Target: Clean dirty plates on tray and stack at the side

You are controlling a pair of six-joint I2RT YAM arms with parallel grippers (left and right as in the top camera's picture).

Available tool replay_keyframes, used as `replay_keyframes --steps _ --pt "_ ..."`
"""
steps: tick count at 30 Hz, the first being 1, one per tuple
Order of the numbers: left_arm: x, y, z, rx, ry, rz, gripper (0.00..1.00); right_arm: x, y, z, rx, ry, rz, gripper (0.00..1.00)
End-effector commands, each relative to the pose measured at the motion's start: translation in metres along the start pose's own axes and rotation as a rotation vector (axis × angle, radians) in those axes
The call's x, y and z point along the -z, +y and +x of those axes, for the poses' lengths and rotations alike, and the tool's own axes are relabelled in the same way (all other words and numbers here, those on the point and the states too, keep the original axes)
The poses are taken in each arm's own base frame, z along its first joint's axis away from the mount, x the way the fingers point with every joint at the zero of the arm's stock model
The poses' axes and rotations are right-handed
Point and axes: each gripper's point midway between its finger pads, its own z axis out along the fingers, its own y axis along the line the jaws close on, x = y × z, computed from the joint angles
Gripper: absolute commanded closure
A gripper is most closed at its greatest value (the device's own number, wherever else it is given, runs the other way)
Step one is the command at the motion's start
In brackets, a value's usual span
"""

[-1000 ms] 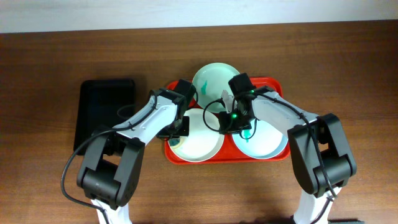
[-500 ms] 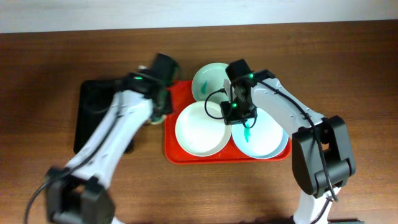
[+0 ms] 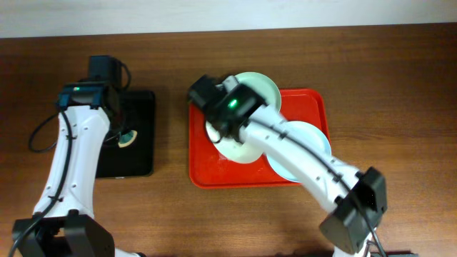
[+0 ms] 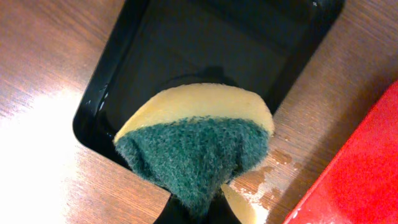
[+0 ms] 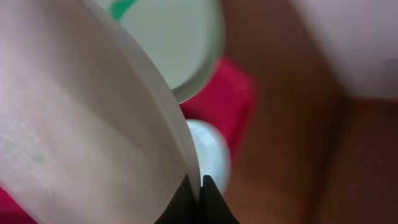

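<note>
The red tray (image 3: 203, 175) holds two plates. The mint green plate (image 3: 260, 87) is at the back, the pale blue plate (image 3: 318, 139) at the right, and the white plate (image 3: 239, 151) above the tray at the left, partly under my right arm. My right gripper (image 5: 199, 186) is shut on the white plate's rim (image 5: 93, 124), with the plate tilted. The mint green plate (image 5: 174, 43) carries a teal smear. My left gripper (image 4: 194, 214) is shut on a yellow and green sponge (image 4: 193, 143) and holds it over the black tray (image 3: 139, 160).
The black tray (image 4: 205, 37) lies left of the red tray (image 4: 367, 168), with a strip of wet, marked wooden table (image 4: 273, 165) between them. The pale blue plate (image 5: 211, 155) shows behind the white plate's rim. A wall runs along the table's far edge.
My left arm has swung left from the red tray to over the black tray, carrying the sponge. My right arm has lifted the white plate by its rim.
</note>
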Motion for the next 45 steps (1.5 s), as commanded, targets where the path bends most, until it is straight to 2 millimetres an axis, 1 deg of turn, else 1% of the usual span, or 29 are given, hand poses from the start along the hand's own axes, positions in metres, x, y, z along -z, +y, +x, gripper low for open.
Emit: replay_keyframes --steps 1,2,4,6,7,9,10,11,14,15,18,21,23,24,28,30,33,35,38,41,45 --pt "-0.003 0.004 0.003 0.036 0.032 0.025 1.00 0.050 -0.042 -0.022 0.004 -0.174 0.351 0.96" --pt "-0.003 0.004 0.003 0.037 0.032 0.024 1.00 0.056 -0.037 -0.024 0.012 -0.194 0.356 0.96" --pt "-0.003 0.002 0.004 0.038 0.037 0.036 1.00 0.061 -0.027 -0.026 0.018 -0.213 0.335 0.96" --pt "-0.003 0.000 0.005 0.038 0.044 0.048 1.00 0.057 -0.017 -0.025 -0.023 -0.208 0.265 0.96" --pt "-0.003 0.000 0.005 0.038 0.043 0.048 1.00 0.051 -0.012 -0.024 -0.075 -0.196 0.212 0.96" --pt "-0.003 -0.001 0.005 0.037 0.045 0.052 1.00 0.031 0.003 -0.020 -0.169 -0.134 0.046 0.96" --pt "-0.003 -0.006 0.006 0.007 0.053 0.084 1.00 0.017 0.014 -0.018 -0.206 -0.085 -0.071 0.96" --pt "-0.002 -0.012 0.007 -0.022 0.058 0.117 1.00 0.007 0.019 -0.016 -0.233 -0.052 -0.144 0.96" --pt "0.002 -0.035 0.010 -0.117 0.077 0.249 1.00 -0.027 0.031 -0.004 -0.337 0.077 -0.398 0.96" --pt "0.003 -0.039 0.011 -0.129 0.080 0.270 1.00 -0.036 0.034 0.000 -0.370 0.114 -0.471 0.96" --pt "0.005 -0.046 0.015 -0.145 0.089 0.297 1.00 -0.065 0.041 0.024 -0.449 0.237 -0.689 0.96" --pt "0.007 -0.055 0.019 -0.171 0.087 0.306 1.00 -0.080 0.060 0.042 -0.412 0.262 -0.888 0.96" --pt "0.009 -0.062 0.023 -0.195 0.087 0.311 1.00 -0.091 0.072 0.052 -0.435 0.278 -0.951 0.96" --pt "0.010 -0.068 0.027 -0.215 0.087 0.317 1.00 -0.098 0.084 0.057 -0.453 0.275 -0.997 0.96" --pt "0.012 -0.082 0.034 -0.258 0.085 0.330 1.00 -0.107 0.108 0.059 -0.463 0.224 -1.071 0.96" --pt "0.012 -0.088 0.038 -0.275 0.089 0.333 1.00 -0.109 0.114 0.057 -0.457 0.204 -1.071 0.96" --pt "0.011 -0.092 0.041 -0.290 0.095 0.334 1.00 -0.110 0.119 0.061 -0.451 0.207 -1.065 0.96" --pt "0.012 -0.095 0.044 -0.301 0.098 0.337 1.00 -0.115 0.119 0.066 -0.451 0.224 -1.036 0.96" --pt "0.013 -0.108 0.055 -0.344 0.107 0.344 1.00 -0.124 0.123 0.073 -0.462 0.227 -1.005 0.96" --pt "0.013 -0.122 0.068 -0.379 0.125 0.347 1.00 -0.132 0.125 0.072 -0.500 0.218 -0.985 0.96" --pt "0.009 -0.137 0.083 -0.401 0.150 0.346 1.00 -0.142 0.122 0.066 -0.585 0.206 -0.938 0.96"
